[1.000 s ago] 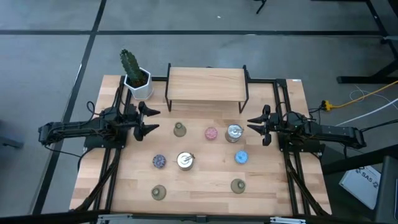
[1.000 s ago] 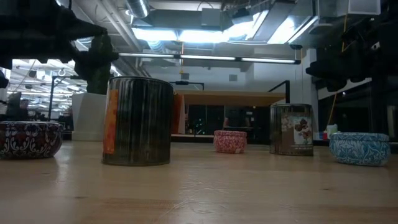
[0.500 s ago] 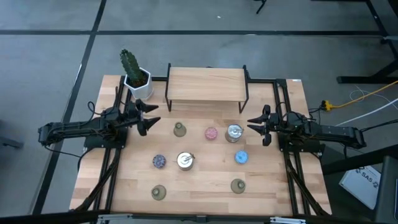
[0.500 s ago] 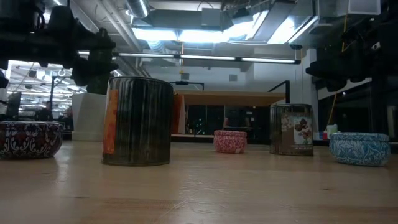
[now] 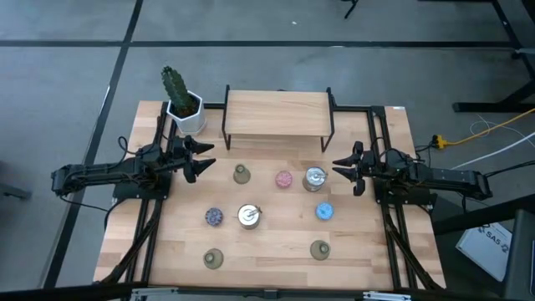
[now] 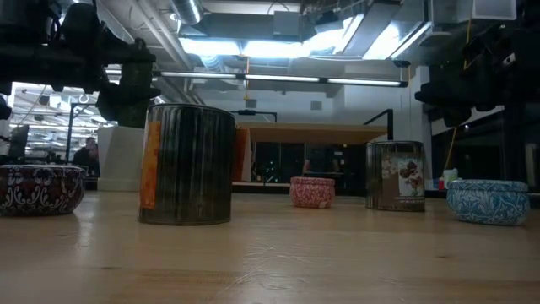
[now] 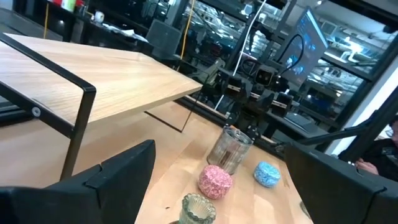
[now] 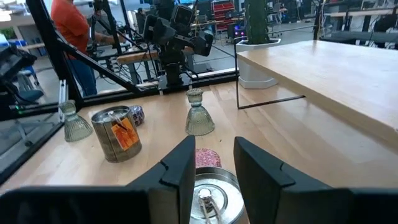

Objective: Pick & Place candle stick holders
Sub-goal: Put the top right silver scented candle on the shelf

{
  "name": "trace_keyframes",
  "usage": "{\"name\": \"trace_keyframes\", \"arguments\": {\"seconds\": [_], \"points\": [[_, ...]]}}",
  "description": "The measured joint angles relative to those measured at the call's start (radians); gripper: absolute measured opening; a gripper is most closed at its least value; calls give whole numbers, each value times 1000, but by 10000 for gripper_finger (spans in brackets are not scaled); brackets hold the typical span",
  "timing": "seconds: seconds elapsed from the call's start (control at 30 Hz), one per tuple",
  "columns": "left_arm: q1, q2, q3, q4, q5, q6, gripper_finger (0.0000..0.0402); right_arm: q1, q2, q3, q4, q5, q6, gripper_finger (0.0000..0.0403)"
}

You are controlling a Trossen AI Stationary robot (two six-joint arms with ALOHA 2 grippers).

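Several candle stick holders stand on their bases on the wooden table (image 5: 276,238) between my arms. In the far row are an olive flared one (image 5: 242,174), a pink round one (image 5: 284,179) and a silvery cup (image 5: 315,178). The middle row has a dark speckled one (image 5: 214,216), a second silvery cup (image 5: 248,216) and a blue one (image 5: 324,211). Two more olive ones (image 5: 214,259) (image 5: 320,249) stand nearer. My left gripper (image 5: 205,160) hovers open at the table's left and points level toward the holders. My right gripper (image 5: 341,170) hovers at the right, just short of the silvery cup (image 8: 208,199), its fingers a narrow gap apart.
A wooden riser shelf (image 5: 277,114) on black legs stands at the far middle. A white pot with a green cactus (image 5: 185,110) stands at the far left corner. Black arm mounts run along both side edges. People show in the room beyond the table (image 8: 71,37).
My left gripper has swung its fingertips a little toward the far side. Its fingers are as wide apart as before. The holders have not moved.
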Motion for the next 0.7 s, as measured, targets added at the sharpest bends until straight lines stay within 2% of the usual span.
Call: {"name": "trace_keyframes", "arguments": {"seconds": [0.23, 0.37, 0.7], "points": [[0, 0, 1, 10, 27, -6, 354, 0, 0, 0, 38, 8, 30, 112], [0, 1, 2, 76, 41, -59, 354, 0, 0, 0, 37, 20, 68, 114], [-21, 1, 13, 95, 31, -69, 354, 0, 0, 0, 71, 26, 136, 155]]}}
